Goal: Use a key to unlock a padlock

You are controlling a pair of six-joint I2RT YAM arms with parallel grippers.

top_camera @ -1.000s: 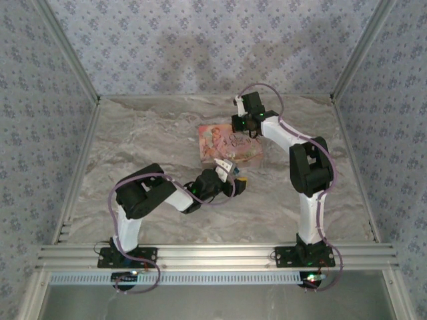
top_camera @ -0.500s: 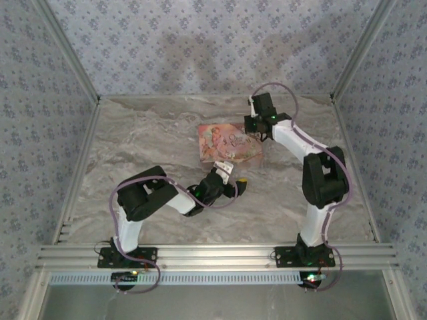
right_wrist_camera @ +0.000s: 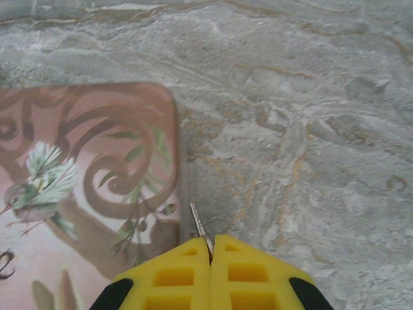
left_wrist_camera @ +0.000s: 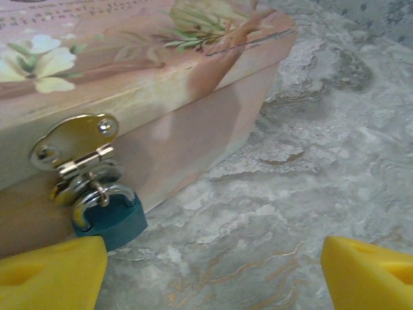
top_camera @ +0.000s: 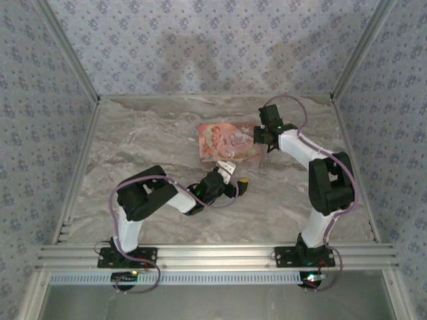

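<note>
Padlock, teal-bodied with a silver metal shackle (left_wrist_camera: 108,216), hangs from the polished silver hasp (left_wrist_camera: 74,145) on the front wall of the pink floral-printed box (left_wrist_camera: 193,84). The shackle passes through the hasp loop. The padlock body sits at the level of the grey marbled table (left_wrist_camera: 310,168); I cannot tell whether it touches the surface.

Left gripper (left_wrist_camera: 210,268): I see its yellow fingers (left_wrist_camera: 48,271) spread wide, one at each lower corner of the left wrist view, with nothing between them. The finger at the lower left of that view sits just beside the padlock body; I cannot confirm contact. In the top view, the left gripper (top_camera: 235,185) lies low on the near side of the box, pointing toward it.

Right gripper (right_wrist_camera: 210,248): its yellow fingers are pressed together, pinching a thin silver metal key (right_wrist_camera: 199,227). A short length of blade projects forward from between them. The blade tip lies over the table, just beside the rounded corner of the box lid. In the top view, the right gripper (top_camera: 261,138) is at the right edge of the box, well apart from the left gripper.
</note>
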